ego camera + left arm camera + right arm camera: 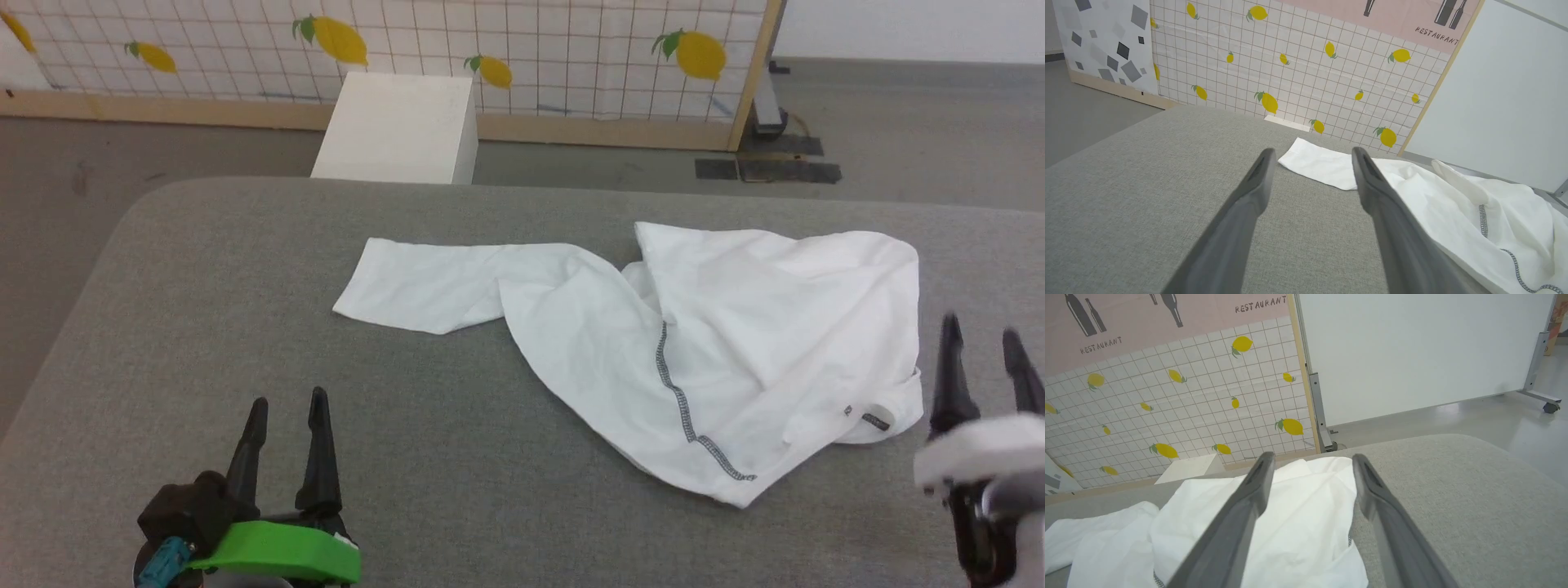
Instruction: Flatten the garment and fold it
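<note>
The garment [718, 343], a white long-sleeved shirt with dark zigzag stitching, lies crumpled on the grey table [245, 327]. Its body is bunched at the right and one sleeve [424, 286] stretches flat to the left. My left gripper [286, 404] stands open near the front left, well apart from the cloth, with nothing between its fingers. In the left wrist view the sleeve end [1318, 163] lies just beyond the left gripper [1312, 157]. My right gripper [980, 339] is open at the right edge, beside the garment's bunched side. In the right wrist view the garment [1298, 522] lies under the empty right gripper [1310, 461].
A rigid white box [400, 126] stands on the floor behind the table's far edge. A lemon-patterned panel [408, 49] runs along the back, with a white partition [1412, 347] on a wheeled stand to its right. Bare grey table spreads left and front of the garment.
</note>
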Tool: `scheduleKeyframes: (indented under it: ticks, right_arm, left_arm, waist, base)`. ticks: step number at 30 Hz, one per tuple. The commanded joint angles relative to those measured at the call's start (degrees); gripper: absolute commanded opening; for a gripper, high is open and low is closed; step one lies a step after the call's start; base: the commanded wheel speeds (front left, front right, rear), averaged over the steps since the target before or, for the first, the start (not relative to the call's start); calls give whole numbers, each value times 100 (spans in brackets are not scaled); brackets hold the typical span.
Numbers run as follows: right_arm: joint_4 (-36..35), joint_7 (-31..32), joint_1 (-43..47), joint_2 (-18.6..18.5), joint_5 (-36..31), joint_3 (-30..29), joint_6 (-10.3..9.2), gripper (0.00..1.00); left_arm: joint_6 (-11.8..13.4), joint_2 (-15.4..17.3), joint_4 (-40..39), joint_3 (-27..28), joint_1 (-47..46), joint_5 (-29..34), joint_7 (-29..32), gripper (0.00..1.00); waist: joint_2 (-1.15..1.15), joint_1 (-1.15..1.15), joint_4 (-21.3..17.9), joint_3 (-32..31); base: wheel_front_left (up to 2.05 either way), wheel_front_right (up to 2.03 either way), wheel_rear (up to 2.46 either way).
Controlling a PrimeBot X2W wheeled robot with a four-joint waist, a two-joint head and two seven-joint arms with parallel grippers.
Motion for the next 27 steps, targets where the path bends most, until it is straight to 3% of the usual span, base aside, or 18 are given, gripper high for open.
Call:
scheduleKeyframes:
  ticks: [1,7,15,22,27]
  right_arm:
    - [-25,-97,258,9,169,-2,-9,100]
    - [293,-499,1027,14,897,-57,-9,100]
    - [404,-627,1222,15,836,121,-9,100]
    - [277,-577,946,15,820,275,-9,100]
    - [241,-598,778,16,775,305,-9,100]
  left_arm:
    - [22,-16,-7,-23,81,-49,-27,100]
    - [76,-16,83,-125,229,-221,-27,100]
    - [308,-12,402,-484,-24,-271,369,100]
    - [483,40,1092,-854,-1716,-245,2059,100]
    - [607,15,2234,-1214,-2843,-460,3928,100]
  waist:
    - [0,0,-137,-184]
    - [0,0,-228,-357]
    - [0,0,-465,-350]
    - [0,0,-695,89]
    - [0,0,-877,427]
  base:
    - [0,0,0]
    - [0,0,0]
    - [0,0,0]
    - [0,0,0]
    - [0,0,0]
